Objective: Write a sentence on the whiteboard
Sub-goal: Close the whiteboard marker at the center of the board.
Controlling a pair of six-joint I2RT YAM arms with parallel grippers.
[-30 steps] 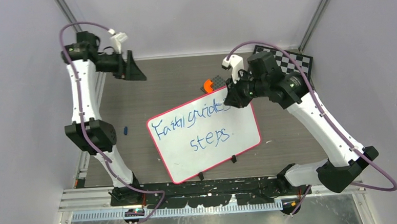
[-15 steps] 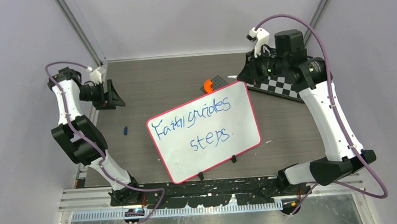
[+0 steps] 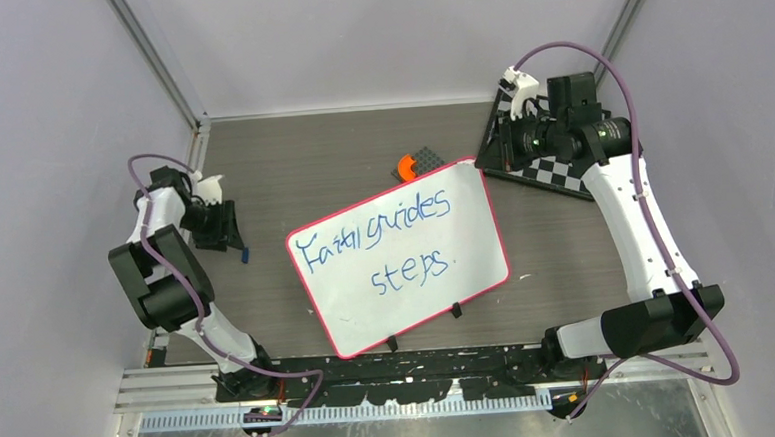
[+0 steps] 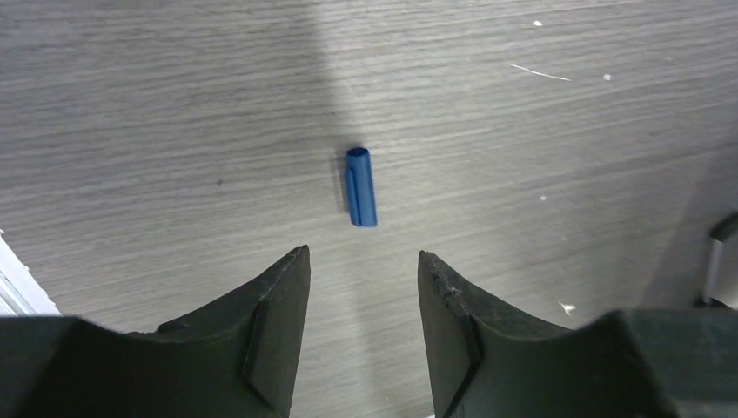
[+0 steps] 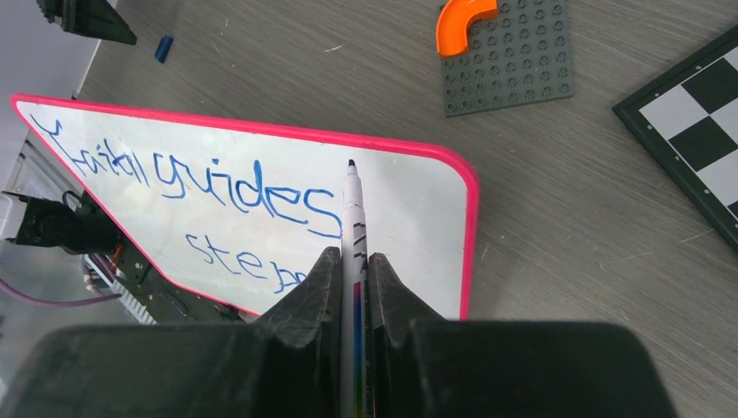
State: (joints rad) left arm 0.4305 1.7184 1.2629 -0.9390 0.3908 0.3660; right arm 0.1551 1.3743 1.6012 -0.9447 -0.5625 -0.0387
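Evidently the blue handwritten sentence [image 3: 379, 237] is finished on the pink-rimmed white whiteboard [image 3: 369, 315] mid-worktop [image 3: 311, 172]: the white marker [image 5: 352, 209], pinched by the right jaws, has been withdrawn; spread left jaws were lowered over a blue cap [image 4: 360, 187].

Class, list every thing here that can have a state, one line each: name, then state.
whiteboard, lying flat, written on
sentence, two blue lines, ended with a full stop
marker, uncapped, gripped
blue cap, off the marker, lying loose
left end effector, open, empty, over the blue cap
right end effector, shut on the marker
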